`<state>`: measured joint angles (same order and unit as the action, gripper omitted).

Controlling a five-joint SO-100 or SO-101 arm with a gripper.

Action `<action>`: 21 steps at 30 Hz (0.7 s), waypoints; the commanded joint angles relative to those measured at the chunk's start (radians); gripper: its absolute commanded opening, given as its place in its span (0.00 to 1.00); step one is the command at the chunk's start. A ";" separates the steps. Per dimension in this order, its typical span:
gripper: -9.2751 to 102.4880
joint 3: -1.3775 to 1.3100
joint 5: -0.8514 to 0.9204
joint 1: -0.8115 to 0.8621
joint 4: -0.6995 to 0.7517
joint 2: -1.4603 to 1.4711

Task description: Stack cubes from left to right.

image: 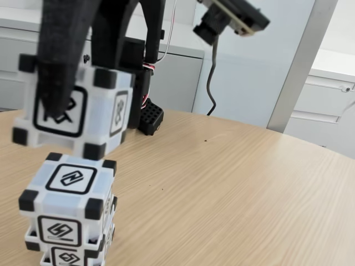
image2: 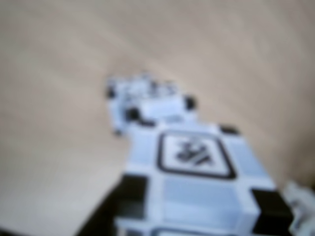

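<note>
Clamped in my claw (image: 83, 105), the top cube (image: 77, 113) hangs tilted just above the two stacked cubes (image: 69, 208), at twelve o'clock from them, so I judge it needs levelling before I seat it.

Smooth white plastic cubes (image: 75, 113) with matt black corners, pale wood-grain table (image: 233, 194), matt finish

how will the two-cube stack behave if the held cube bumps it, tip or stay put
The two-cube stack probably tips rather than slides: taller than wide, merely resting on smooth wood. The hard-looking plastic likely stays rigid. The held cube hangs tilted in the hand, so contact may land off-centre.
</note>
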<state>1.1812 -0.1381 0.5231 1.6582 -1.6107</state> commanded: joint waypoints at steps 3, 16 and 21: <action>0.12 -0.040 0.029 0.012 -0.051 -0.006; 0.12 -0.035 0.063 0.012 -0.106 -0.005; 0.12 -0.028 0.077 0.012 -0.104 -0.005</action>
<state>1.1812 -0.0675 0.5262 1.5585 -1.6107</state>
